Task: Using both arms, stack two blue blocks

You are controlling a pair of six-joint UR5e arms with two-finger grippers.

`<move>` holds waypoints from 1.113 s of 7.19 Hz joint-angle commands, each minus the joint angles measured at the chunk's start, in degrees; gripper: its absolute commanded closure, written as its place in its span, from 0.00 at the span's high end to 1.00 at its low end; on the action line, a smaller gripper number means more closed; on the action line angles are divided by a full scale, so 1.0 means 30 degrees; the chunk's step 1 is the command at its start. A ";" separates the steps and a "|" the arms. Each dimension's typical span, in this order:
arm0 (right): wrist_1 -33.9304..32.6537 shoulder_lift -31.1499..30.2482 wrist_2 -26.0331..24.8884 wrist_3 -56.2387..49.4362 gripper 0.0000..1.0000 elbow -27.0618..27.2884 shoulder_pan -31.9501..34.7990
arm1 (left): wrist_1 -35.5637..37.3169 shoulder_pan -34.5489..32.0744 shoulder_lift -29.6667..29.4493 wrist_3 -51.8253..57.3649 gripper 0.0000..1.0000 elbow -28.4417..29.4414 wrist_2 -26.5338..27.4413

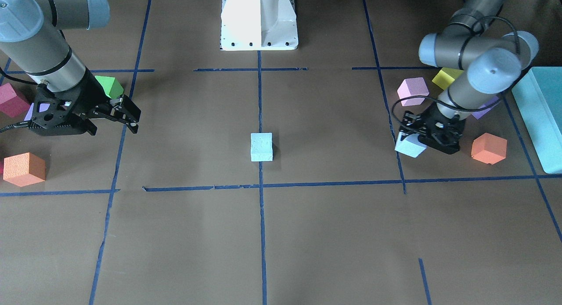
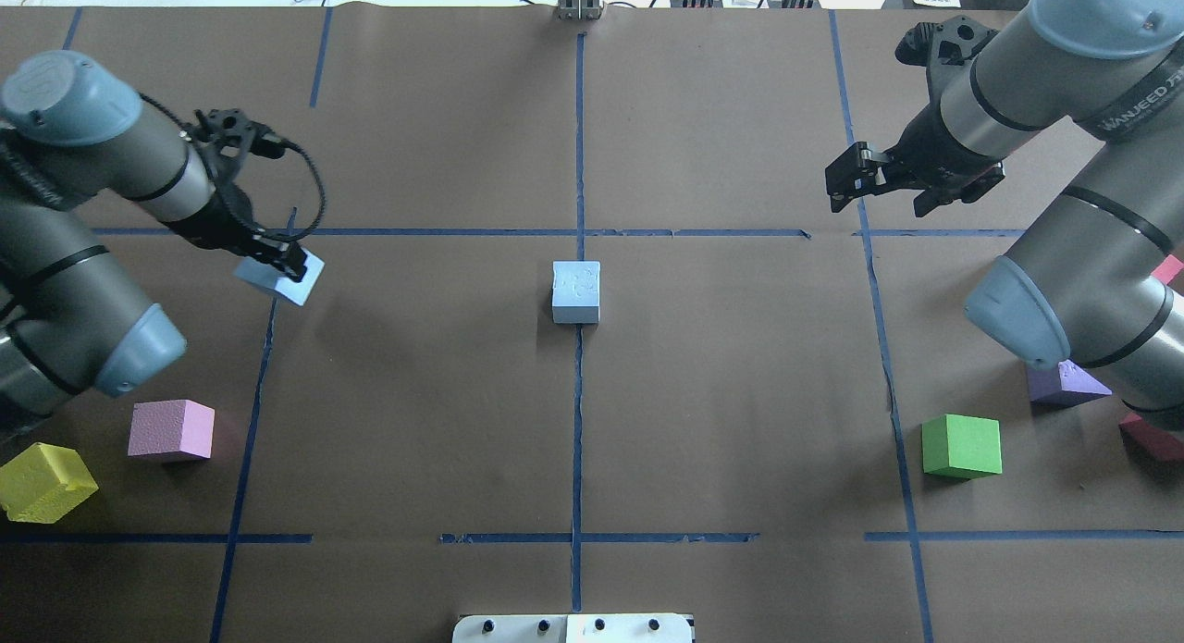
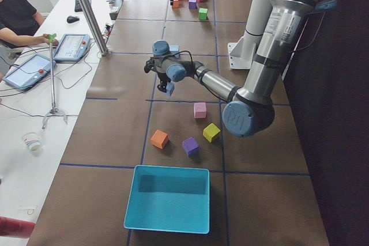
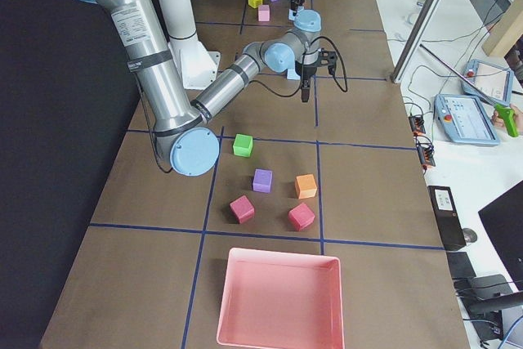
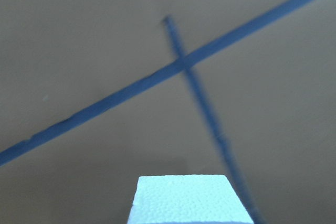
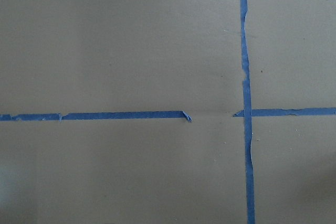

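One pale blue block (image 1: 262, 147) sits on the centre tape line of the table; it also shows in the overhead view (image 2: 576, 291). My left gripper (image 2: 282, 262) is shut on the second pale blue block (image 2: 277, 280) and holds it tilted a little above the table, far to the left of the centre block. That block shows in the front-facing view (image 1: 410, 146) and at the bottom of the left wrist view (image 5: 186, 200). My right gripper (image 2: 846, 180) is open and empty, above bare table to the right of the centre block.
Pink (image 2: 171, 430) and yellow (image 2: 46, 481) cubes lie near my left arm, with an orange cube (image 1: 488, 148) and the turquoise box (image 1: 540, 116). Green (image 2: 962, 446) and purple (image 2: 1064, 382) cubes lie near my right arm. A pink tray (image 4: 282, 255) stands at that end.
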 commanded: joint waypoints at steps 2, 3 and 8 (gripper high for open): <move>0.0001 -0.0384 0.0007 -0.0139 1.00 0.0013 0.0488 | 0.3854 0.2815 -0.6850 -0.4995 0.11 0.1483 0.1960; 0.0001 -0.0414 -0.0022 -0.0169 1.00 0.0013 0.0518 | 0.3883 0.3164 -0.8663 -0.6077 0.11 0.3145 0.2048; 0.0001 -0.0503 0.0007 -0.0140 1.00 0.0101 0.0460 | 0.3825 0.4161 -1.0937 -0.7106 0.14 0.6559 0.2869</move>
